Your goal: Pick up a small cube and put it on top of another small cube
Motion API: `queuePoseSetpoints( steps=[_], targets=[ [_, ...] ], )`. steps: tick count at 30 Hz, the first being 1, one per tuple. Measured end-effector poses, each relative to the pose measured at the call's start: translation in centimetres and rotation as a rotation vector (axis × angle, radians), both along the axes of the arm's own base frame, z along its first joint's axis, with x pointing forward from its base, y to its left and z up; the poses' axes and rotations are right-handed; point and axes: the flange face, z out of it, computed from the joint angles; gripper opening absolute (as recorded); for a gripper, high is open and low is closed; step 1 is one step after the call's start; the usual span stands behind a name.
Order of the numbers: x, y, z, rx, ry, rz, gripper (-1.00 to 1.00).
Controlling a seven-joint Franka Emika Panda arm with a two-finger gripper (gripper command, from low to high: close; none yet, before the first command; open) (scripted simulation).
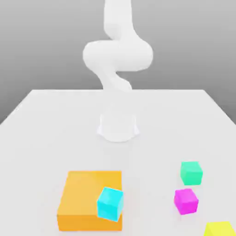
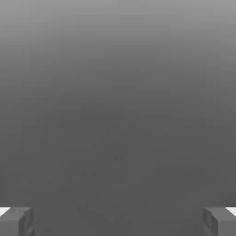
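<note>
Several small cubes lie on the white table in the exterior view. A cyan cube overlaps the front right corner of a large orange block; whether it rests on the block or stands against it I cannot tell. A green cube and a magenta cube stand apart toward the exterior view's right. A yellow cube is cut off by the frame's lower edge. In the hand view my gripper is open, its fingertips far apart with nothing between them, facing plain grey.
The arm's white base stands at the middle of the table, and its links rise and bend above it. The orange block is wide and low, much larger than the cubes.
</note>
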Motion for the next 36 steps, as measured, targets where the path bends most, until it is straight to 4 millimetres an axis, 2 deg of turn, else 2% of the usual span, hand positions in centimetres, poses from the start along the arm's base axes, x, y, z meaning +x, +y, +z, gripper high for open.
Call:
queuePoseSetpoints(
  steps=[3,6,9,12,17,20,24,29,30,35,36],
  targets=[
    [3.6,2.3,-5.6,-0.015,0.092,0.015,0.00],
    [6.1,4.5,-11.3,-0.029,0.179,0.032,0.00],
    [7.8,6.8,-17.2,-0.042,0.265,0.053,0.00],
    [8.6,9.0,-23.3,-0.054,0.350,0.077,0.00],
    [7.8,12.6,-33.3,-0.068,0.494,0.124,0.00],
    [6.1,15.0,-39.0,-0.075,0.580,0.163,0.00],
    [3.0,16.9,-46.2,-0.073,0.696,0.192,0.00],
    [2.2,17.4,-52.5,-0.069,0.723,0.198,0.00],
    [2.1,17.3,-53.6,-0.070,0.723,0.199,-1.00],
    [2.1,17.4,-53.6,-0.070,0.722,0.199,-1.00],
    [2.1,17.3,-54.1,-0.071,0.723,0.199,-1.00]
  ],
)
